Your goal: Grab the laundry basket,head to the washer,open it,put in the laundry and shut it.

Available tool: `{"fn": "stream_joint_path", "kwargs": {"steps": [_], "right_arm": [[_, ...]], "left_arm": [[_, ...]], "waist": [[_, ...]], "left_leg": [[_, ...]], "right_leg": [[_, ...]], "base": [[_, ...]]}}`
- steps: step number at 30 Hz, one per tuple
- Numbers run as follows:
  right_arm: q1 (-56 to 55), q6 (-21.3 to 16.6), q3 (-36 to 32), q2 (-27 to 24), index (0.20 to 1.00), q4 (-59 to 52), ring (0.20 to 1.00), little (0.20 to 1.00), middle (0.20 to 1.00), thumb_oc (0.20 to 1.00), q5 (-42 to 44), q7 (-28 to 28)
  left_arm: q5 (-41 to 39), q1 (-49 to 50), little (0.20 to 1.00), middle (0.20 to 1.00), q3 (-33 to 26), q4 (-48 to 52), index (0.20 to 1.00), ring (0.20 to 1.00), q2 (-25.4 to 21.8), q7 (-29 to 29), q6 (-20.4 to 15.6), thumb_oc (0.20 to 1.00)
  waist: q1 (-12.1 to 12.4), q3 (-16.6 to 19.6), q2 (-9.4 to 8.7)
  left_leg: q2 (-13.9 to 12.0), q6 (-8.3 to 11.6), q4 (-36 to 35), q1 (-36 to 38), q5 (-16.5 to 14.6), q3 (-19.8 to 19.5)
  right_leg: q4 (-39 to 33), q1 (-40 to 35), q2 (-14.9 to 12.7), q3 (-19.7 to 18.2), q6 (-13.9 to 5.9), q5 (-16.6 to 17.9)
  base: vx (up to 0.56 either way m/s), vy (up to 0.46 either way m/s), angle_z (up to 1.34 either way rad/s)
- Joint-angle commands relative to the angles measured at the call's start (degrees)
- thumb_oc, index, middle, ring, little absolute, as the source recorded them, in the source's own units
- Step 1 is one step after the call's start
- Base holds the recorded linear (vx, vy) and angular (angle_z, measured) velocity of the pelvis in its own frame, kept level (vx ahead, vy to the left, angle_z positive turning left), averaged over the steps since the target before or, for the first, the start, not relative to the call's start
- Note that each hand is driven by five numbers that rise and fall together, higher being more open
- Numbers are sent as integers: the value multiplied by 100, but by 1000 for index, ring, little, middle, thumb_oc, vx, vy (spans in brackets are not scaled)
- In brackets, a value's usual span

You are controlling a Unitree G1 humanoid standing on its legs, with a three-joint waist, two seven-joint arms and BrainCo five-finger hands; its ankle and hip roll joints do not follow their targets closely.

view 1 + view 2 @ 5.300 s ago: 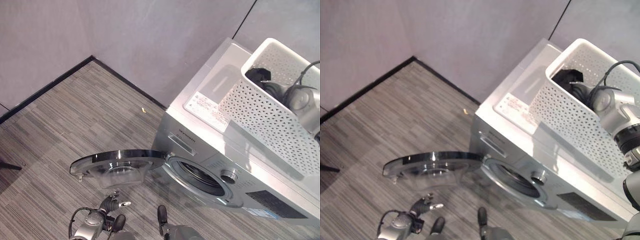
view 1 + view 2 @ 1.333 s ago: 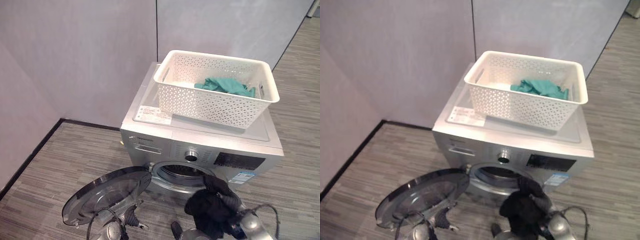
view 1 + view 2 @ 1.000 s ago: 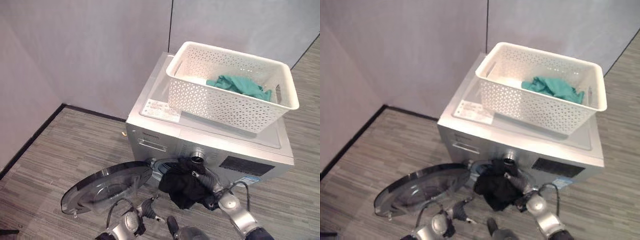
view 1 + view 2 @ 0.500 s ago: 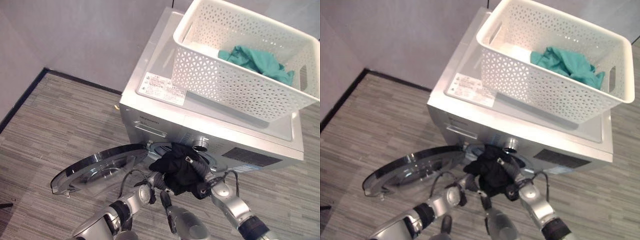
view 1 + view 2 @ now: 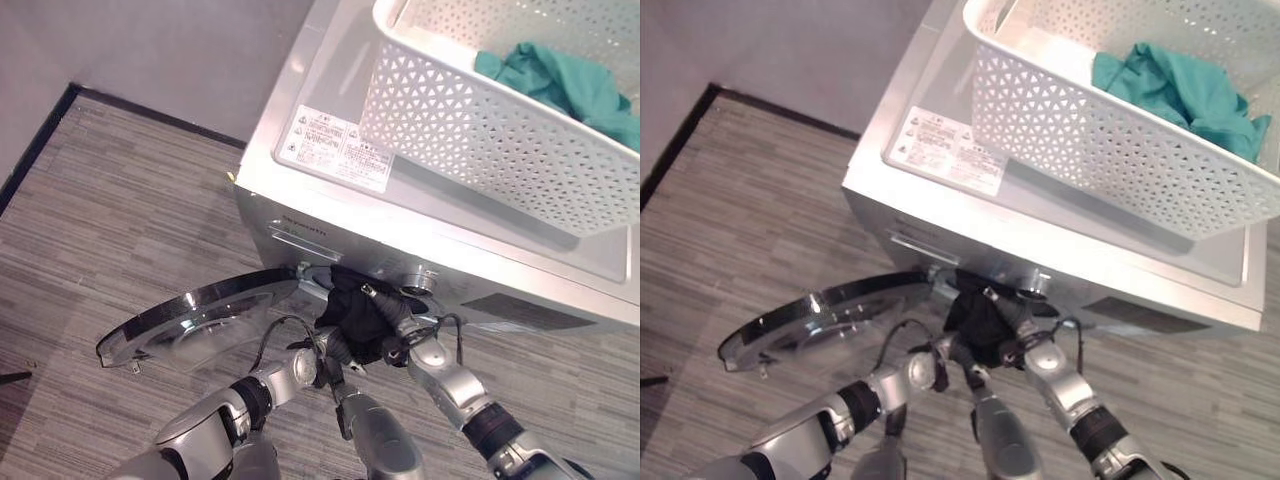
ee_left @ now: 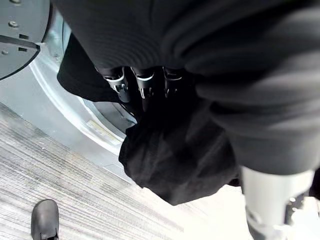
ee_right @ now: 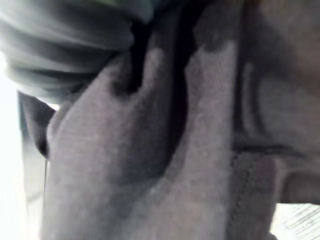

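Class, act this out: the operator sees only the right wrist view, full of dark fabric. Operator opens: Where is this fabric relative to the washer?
Observer: The black garment is at the washer's round front opening, gripped by the right hand.
Operator: Is the door out of the way?
Observer: Yes, the door is swung wide open to the robot's left.
Operator: Anything left to load?
Observer: A teal cloth lies in the white basket on top of the washer.

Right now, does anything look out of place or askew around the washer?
Nothing looks damaged or spilled. The black garment bunches at the washer's door opening, partly hanging outside, with both the right hand and left hand at it. The white basket on top holds a teal cloth.
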State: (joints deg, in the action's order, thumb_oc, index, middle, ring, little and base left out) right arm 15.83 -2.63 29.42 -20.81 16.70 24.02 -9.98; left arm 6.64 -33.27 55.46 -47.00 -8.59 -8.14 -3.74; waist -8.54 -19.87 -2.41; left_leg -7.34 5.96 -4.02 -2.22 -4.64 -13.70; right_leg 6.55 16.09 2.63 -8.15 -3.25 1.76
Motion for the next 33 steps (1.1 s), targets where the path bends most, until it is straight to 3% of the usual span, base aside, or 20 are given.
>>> {"fn": "stream_joint_path", "kwargs": {"steps": [1,9,10,11,12,13,23,25,28,29,31,32,33], "right_arm": [[165,-535,-396,228,200,-409,200,200,200,200,247,-122],[75,-454,-396,234,200,-293,200,200,200,200,178,-181],[58,-445,-403,224,200,-289,200,200,200,200,159,-182],[46,-445,-406,216,200,-293,200,200,200,200,156,-182],[35,-435,-400,213,200,-296,200,200,200,200,144,-179],[18,-438,-402,201,200,-296,200,200,200,200,133,-182],[-86,-397,-328,154,200,-272,200,200,200,200,73,-150],[-129,-432,-349,116,200,-255,200,200,200,200,46,-189],[-479,-501,-504,-87,200,-309,200,200,200,200,75,-167],[-590,-503,-566,-160,278,-327,278,278,278,278,85,-130],[-694,-459,-586,-259,890,-297,890,890,890,890,-11,-74],[-721,-430,-584,-277,1000,-262,1000,1000,1000,1000,-63,-48],[-734,-421,-594,-272,1000,-213,1000,1000,1000,1000,-98,-24]], "left_arm": [[-217,-49,1000,1000,-109,302,1000,1000,560,-252,-359,1000],[-778,-228,1000,1000,-548,541,1000,1000,582,-489,-334,1000],[-822,-223,903,903,-590,576,903,903,563,-496,-341,903],[-895,-231,533,533,-653,633,533,533,533,-530,-345,533],[-942,-232,416,416,-700,653,416,416,521,-559,-342,416],[-970,-238,200,200,-741,685,200,200,498,-594,-357,200],[-1208,-43,200,200,-965,734,200,200,336,-704,-427,200],[-1181,-18,200,200,-958,722,200,200,342,-725,-488,200],[-1026,15,200,200,-908,674,200,200,387,-687,-633,200],[-1027,56,200,200,-908,676,200,200,378,-639,-664,200],[-1064,155,200,200,-938,798,200,200,312,-560,-708,200],[-1053,207,200,200,-957,862,200,200,256,-538,-718,200],[-1020,265,200,200,-973,942,200,200,186,-519,-731,200]], "waist": [[212,140,-102],[206,140,-144],[205,146,-146],[203,151,-142],[201,154,-141],[202,157,-138],[215,168,-127],[211,106,-137],[102,20,-239],[33,16,-281],[-77,5,-267],[-74,0,-241],[-73,7,-266]], "left_leg": [[-45,-411,389,579,-758,30],[-100,-381,318,551,-727,31],[-106,-379,312,560,-732,33],[-114,-377,307,565,-734,36],[-120,-378,302,570,-737,37],[-126,-376,297,572,-736,39],[-153,-385,241,632,-736,49],[-131,-386,388,537,-753,199],[-84,-280,1198,-16,-870,1280],[-91,-273,1400,-201,-852,1626],[-159,-293,1756,-435,-935,1940],[-195,-302,1822,-408,-1018,1995],[-169,-323,1873,-437,-1022,2027]], "right_leg": [[-122,933,-697,-73,-515,557],[-128,972,-711,-14,-494,555],[-121,974,-707,-17,-494,549],[-108,981,-705,-12,-492,544],[-94,989,-703,-15,-492,541],[-85,995,-703,-11,-494,535],[60,1047,-703,27,-495,484],[54,1004,-826,120,-515,484],[-79,730,-1280,451,-497,463],[-91,715,-1432,579,-482,488],[-43,791,-1493,709,-459,566],[-24,783,-1443,710,-466,592],[-46,814,-1464,692,-486,654]], "base": [[-26,-15,4],[-4,-10,5],[5,1,8],[3,5,7],[2,8,4],[0,0,0],[-3,-4,0],[-39,-39,7],[-84,-62,47],[-152,-46,119],[-120,8,120],[-69,20,64],[-43,12,26]]}}
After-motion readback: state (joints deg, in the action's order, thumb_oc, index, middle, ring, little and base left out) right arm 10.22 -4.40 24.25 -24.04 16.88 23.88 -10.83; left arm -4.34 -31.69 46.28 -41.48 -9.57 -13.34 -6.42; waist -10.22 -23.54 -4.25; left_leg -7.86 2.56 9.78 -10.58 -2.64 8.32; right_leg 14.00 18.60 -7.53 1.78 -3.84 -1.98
